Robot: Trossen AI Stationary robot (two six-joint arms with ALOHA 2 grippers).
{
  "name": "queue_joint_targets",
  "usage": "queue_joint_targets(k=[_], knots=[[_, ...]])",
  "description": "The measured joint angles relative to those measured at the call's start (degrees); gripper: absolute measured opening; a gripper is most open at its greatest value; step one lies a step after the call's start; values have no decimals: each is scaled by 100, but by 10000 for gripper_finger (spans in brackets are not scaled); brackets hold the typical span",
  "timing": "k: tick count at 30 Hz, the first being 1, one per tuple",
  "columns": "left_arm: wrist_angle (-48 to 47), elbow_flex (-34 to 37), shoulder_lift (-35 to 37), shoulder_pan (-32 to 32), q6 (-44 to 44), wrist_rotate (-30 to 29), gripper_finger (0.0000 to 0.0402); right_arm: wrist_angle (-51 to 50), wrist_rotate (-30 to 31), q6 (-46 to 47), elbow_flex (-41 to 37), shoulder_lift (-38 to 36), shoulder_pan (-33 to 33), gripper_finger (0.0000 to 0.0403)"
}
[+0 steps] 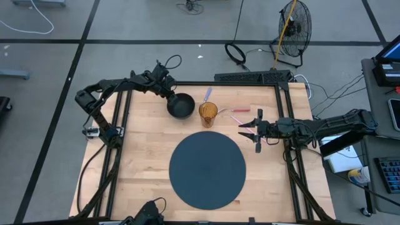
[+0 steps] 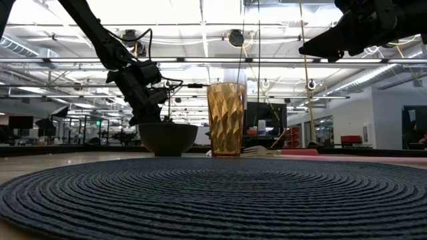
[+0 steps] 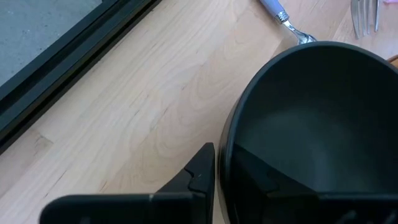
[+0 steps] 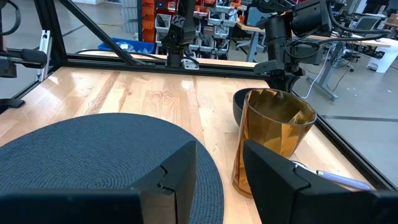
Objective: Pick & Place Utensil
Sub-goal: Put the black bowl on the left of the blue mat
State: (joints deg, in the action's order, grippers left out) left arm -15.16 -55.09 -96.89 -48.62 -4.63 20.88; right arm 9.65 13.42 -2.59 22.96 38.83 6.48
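Note:
A black bowl (image 1: 181, 105) stands on the wooden table at the far side, its base on the wood in the low view (image 2: 167, 139). My left gripper (image 1: 171, 97) is at the bowl's far-left rim and shut on it. An amber plastic cup (image 1: 208, 114) stands upright just right of the bowl. A blue-handled spoon (image 1: 208, 94) lies behind the cup, and a pink-handled fork (image 1: 240, 110) lies to the cup's right. My right gripper (image 1: 242, 129) is open and empty, raised above the table right of the cup, pointing left. My left gripper (image 3: 227, 168) has the bowl's rim (image 3: 222, 149) between its fingers, one finger outside the wall (image 3: 199, 174) and one inside the bowl (image 3: 261, 180). The fingers come slanting down from the table's far left. The bowl stands upright on the table.
A round dark woven placemat (image 1: 207, 169) covers the table's middle and near part. The table's black frame rails (image 1: 250, 77) run along its edges. Bare wood lies left of the mat (image 1: 144, 150).

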Motion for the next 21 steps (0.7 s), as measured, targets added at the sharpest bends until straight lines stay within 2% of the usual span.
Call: queue_joint_targets(k=[6,14,21], knots=[[0,0,1,0,-8,0,43,-1,-1,0,0,0,0,130],[-4,0,1,0,-12,-12,8,-2,0,1,0,0,-1,130],[5,0,1,-1,-5,-4,46,-2,0,2,0,-2,0,130]])
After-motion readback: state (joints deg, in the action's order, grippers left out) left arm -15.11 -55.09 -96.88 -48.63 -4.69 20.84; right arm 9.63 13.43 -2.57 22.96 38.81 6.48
